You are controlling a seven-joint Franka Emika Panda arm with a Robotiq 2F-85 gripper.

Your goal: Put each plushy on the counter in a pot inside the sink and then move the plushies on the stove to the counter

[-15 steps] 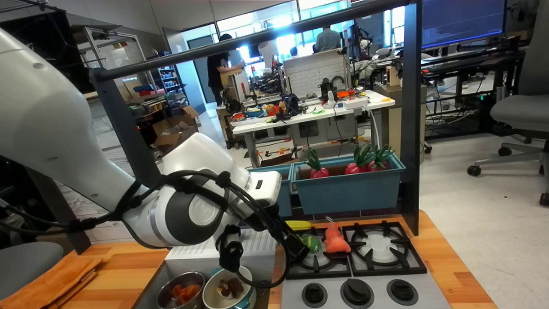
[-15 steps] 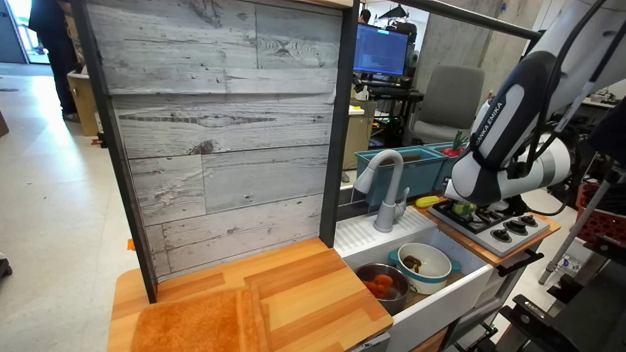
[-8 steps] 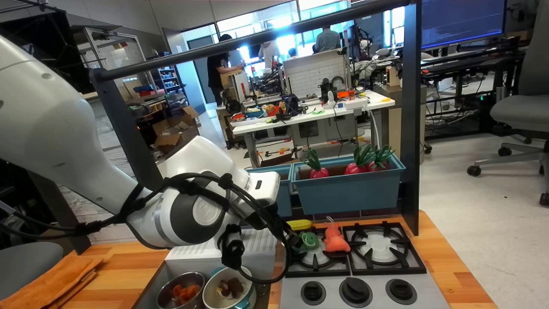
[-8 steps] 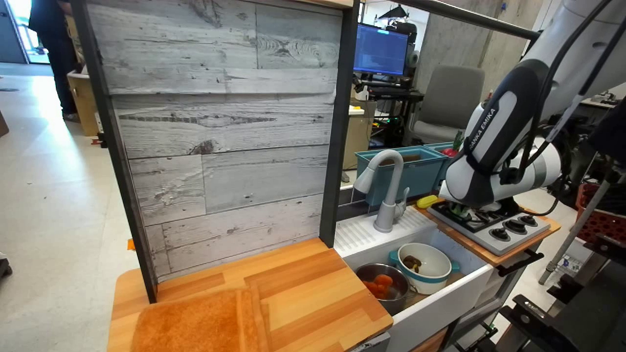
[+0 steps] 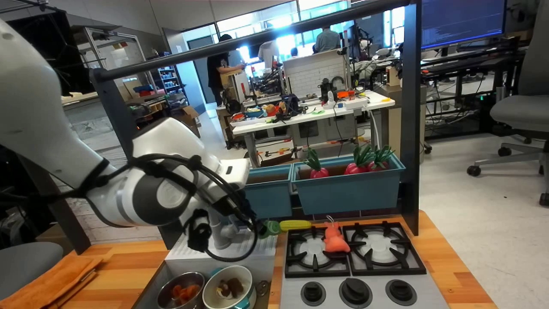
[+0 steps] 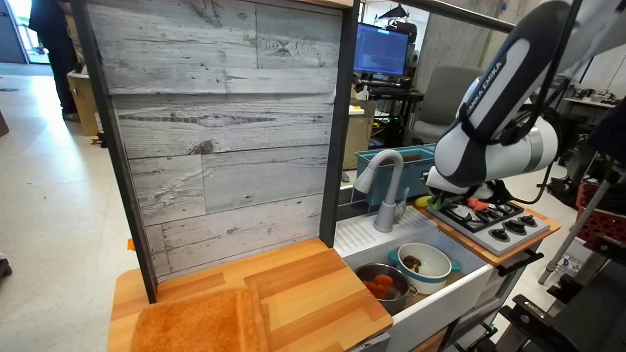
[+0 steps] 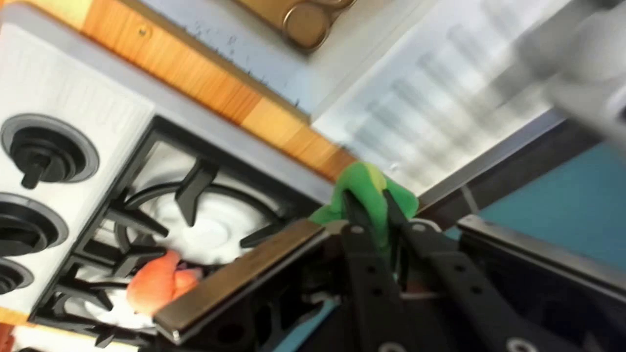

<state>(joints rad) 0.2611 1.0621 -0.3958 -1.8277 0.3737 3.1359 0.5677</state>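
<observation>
Green plushy (image 7: 359,178) has come off the stove (image 5: 379,285): 0.5 s ago it was over the burner nearest the sink (image 6: 440,313), and now the arm (image 5: 163,197) has it in the air beside the yellow corn thing (image 5: 295,225) (can't tell if they touch). Gripper (image 7: 369,195) is nearly closed, with a fold of green pinched between its 2 fingers. That skinny grip is my main worry: soft fabric could squirm out on a fast swing, and the toy ends up on the drainboard (image 6: 354,232) or in the sink.

Metal pot (image 6: 391,308) and white pot (image 6: 426,287) already have stuff in them, so I'd guess we're on the stove-to-counter stage. If it's headed for the big wood counter (image 6: 313,283), the faucet (image 6: 386,217) is kinda in the way, and going too low could clip it. Letting go early might knock the corn around too.

Coral plushy (image 5: 336,244) is 1 more to go, lying on the grates (image 5: 318,274); a sloppy grab there could jam a finger on the metal.
</observation>
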